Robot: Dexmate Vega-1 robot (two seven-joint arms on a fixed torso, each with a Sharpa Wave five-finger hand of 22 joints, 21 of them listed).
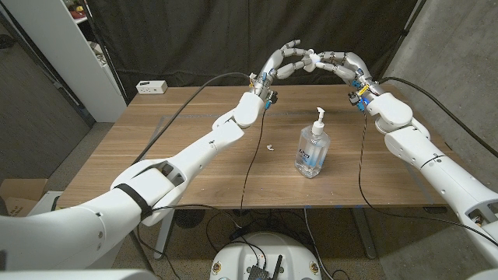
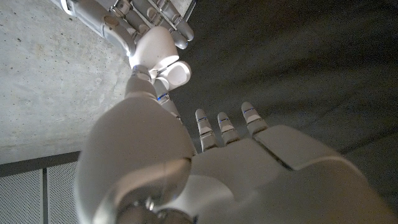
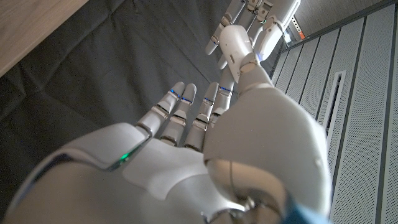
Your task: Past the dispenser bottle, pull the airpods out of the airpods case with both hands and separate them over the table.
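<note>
Hands raised together over the far half of the counter [image 1: 194, 179], fingertips meeting high over it. Left hand [image 1: 282, 64] and right hand [image 1: 338, 64] both pinch one small white case [image 1: 311, 61] between them; in the left wrist view the case [image 2: 163, 59] is smooth, rounded, glossy white, lid hinged open. Right wrist view shows it [image 3: 236, 46] from the other side, gripped by fingers of both hands.

Count: one case, one dispenser bottle [image 1: 312, 148], one tiny white piece [image 1: 270, 146] lying on the counter left of the bottle; cannot tell what it is. One white box [image 1: 152, 87] near the far left corner.

Bottle stands upright, clear, white pump, right of centre, below the hands and nearer the robot. Cables trail from both wrists across the wood. Open wood on the left half.
</note>
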